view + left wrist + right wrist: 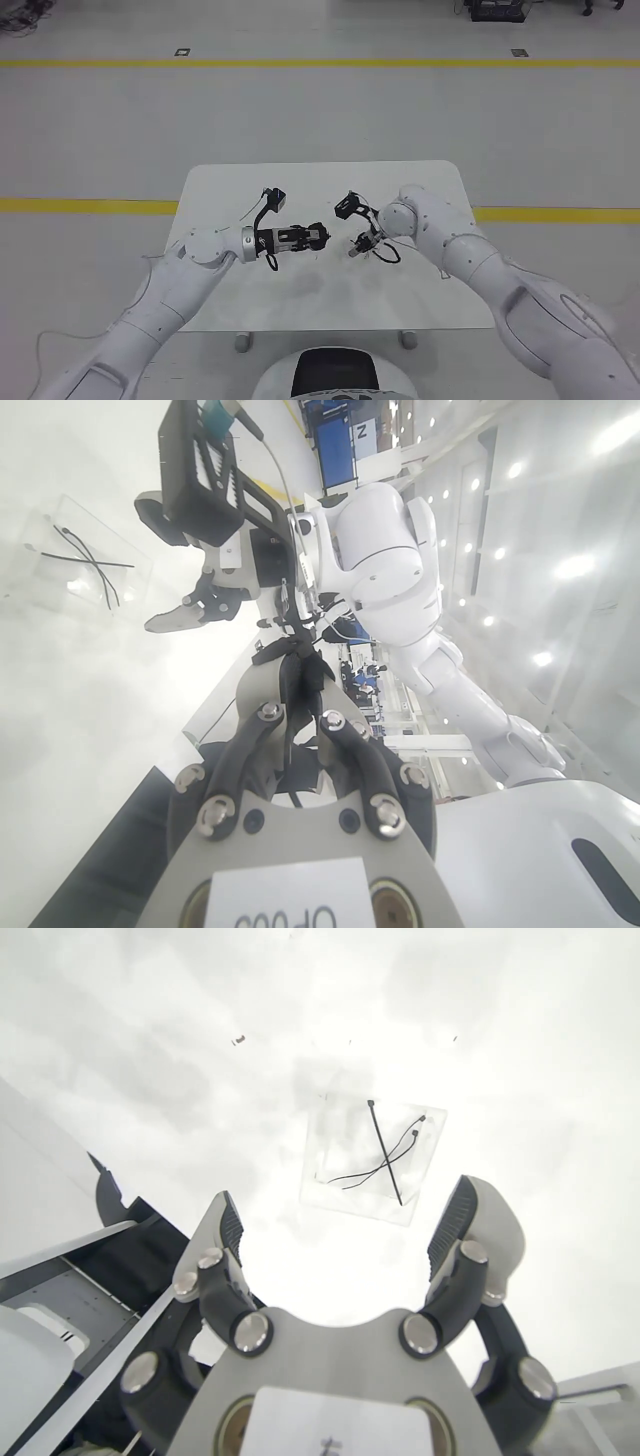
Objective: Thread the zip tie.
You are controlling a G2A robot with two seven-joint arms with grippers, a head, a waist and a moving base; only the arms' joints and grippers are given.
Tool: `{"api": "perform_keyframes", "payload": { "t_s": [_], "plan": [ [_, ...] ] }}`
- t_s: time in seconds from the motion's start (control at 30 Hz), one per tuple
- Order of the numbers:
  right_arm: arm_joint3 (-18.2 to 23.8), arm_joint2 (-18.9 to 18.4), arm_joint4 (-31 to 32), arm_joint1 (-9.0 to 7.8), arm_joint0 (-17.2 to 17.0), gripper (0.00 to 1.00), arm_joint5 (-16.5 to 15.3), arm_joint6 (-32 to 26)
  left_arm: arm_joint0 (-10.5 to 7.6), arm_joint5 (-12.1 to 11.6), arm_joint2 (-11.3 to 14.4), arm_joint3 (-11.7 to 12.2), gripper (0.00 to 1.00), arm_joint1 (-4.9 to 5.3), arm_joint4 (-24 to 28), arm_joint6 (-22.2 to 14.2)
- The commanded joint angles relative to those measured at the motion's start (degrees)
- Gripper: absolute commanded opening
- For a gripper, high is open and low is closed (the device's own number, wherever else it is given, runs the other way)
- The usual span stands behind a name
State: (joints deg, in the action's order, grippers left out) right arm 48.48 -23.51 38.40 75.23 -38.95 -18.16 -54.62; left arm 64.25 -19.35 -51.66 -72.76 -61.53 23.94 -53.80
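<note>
My left gripper is shut on a black zip tie, whose thin strand sticks out past the fingertips. In the top view this gripper is at mid-table, pointing at my right gripper a short gap away. My right gripper is open with nothing between its ribbed pads. It hangs above a clear tray holding three loose black zip ties. The left wrist view shows that tray on the table beyond one pale finger of the right gripper.
The white table has mostly bare surface around the tray. A small dark speck lies on the table beyond the tray. The table's near edge is well away from my right gripper.
</note>
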Motion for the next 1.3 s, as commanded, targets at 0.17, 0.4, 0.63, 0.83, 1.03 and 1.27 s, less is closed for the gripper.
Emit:
{"api": "perform_keyframes", "payload": {
  "t_s": [0.17,0.4,0.63,0.83,1.03,1.27],
  "plan": [
    [-0.4,0.4,1.3,0.25,0.1,1.0,0.8,0.5,0.0,0.0,0.0,0.0,0.0,0.0,0.0,0.0],
    [1.5,0.4,5.8,-0.23,-1.2,1.0,-1.3,3.7,0.0,0.0,0.0,0.0,0.0,0.0,0.0,0.0],
    [3.3,0.0,7.2,-0.71,-1.9,0.0,-1.3,3.3,0.0,0.0,0.0,0.0,0.0,0.0,0.0,0.0],
    [3.2,0.4,6.8,-0.71,-2.3,0.0,-1.3,2.8,0.0,0.0,0.0,0.0,0.0,0.0,0.0,0.0],
    [1.9,1.7,5.7,-0.28,-2.0,0.0,-1.3,3.4,0.0,0.0,0.0,0.0,0.0,0.0,0.0,0.0],
    [-0.2,4.3,4.3,0.61,-1.3,0.0,-1.3,5.0,0.0,0.0,0.0,0.0,0.0,0.0,0.0,0.0]
  ]
}}
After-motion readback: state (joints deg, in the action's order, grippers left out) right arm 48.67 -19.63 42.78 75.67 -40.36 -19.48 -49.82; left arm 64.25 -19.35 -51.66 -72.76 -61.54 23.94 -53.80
